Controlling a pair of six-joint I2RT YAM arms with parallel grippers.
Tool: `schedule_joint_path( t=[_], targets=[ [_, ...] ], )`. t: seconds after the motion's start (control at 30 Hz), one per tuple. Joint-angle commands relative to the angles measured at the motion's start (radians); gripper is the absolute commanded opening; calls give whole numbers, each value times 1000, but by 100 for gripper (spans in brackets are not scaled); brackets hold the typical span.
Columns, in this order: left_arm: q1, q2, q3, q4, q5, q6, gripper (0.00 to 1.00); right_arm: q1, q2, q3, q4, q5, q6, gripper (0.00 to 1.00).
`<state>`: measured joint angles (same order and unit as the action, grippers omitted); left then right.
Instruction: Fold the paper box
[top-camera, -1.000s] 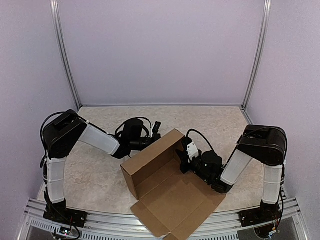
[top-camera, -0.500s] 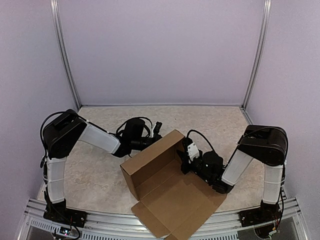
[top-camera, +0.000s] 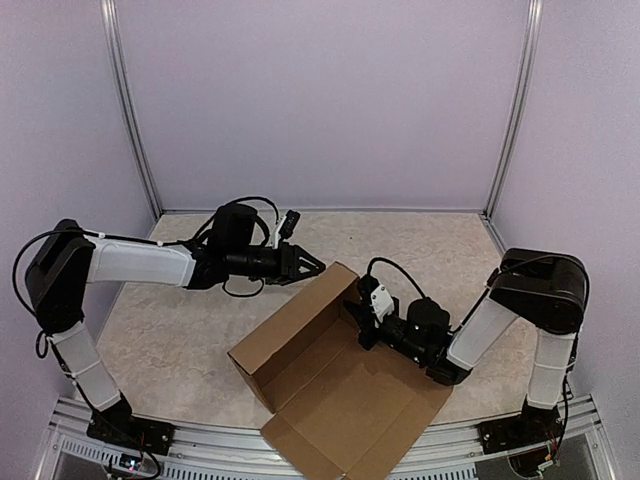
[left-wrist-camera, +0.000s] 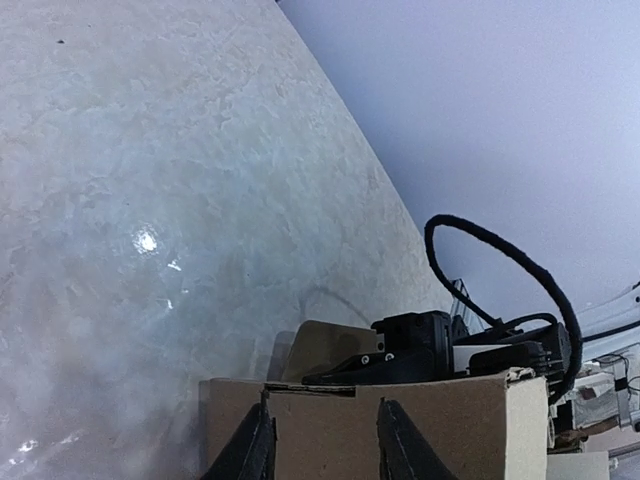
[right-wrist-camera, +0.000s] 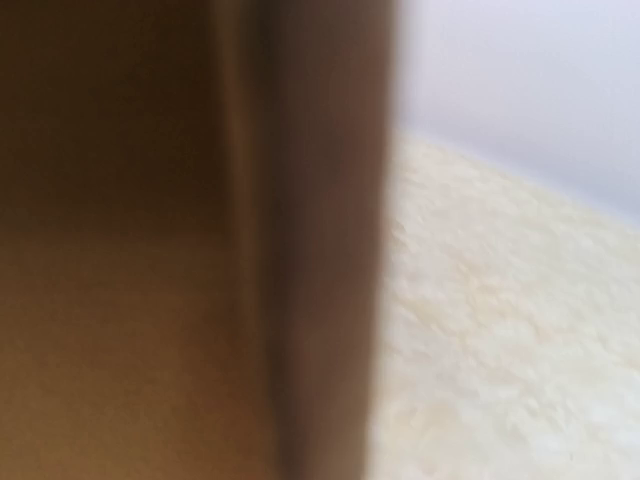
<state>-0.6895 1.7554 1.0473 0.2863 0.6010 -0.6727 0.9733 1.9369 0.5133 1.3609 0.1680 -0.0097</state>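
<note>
At the tabletop's (top-camera: 430, 250) centre: brown paper box (top-camera: 335, 400), walls raised, lid flat toward 6 o'clock. Left end effector (top-camera: 308, 265) narrowly parted by its 12 o'clock corner; right end effector (top-camera: 358, 322) closed at the 3 o'clock wall. Open room lies toward 12 o'clock.

paper box (top-camera: 335, 385) | plain brown cardboard, half-folded | far wall and end walls upright, lid panel flat toward near edge | lying askew on table (top-camera: 180, 340) before me
</note>
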Motion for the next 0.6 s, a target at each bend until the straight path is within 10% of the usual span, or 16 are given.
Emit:
schedule_joint_path(
  t=[0.0,0.57],
  targets=[
    [23,-101,42,-326,-189,178,34,2,-54,28,8,-52,-34,0],
    [25,-408,-52,-522,-456,276,37,-125,81,340,-282,-390,30,0]
  ],
)
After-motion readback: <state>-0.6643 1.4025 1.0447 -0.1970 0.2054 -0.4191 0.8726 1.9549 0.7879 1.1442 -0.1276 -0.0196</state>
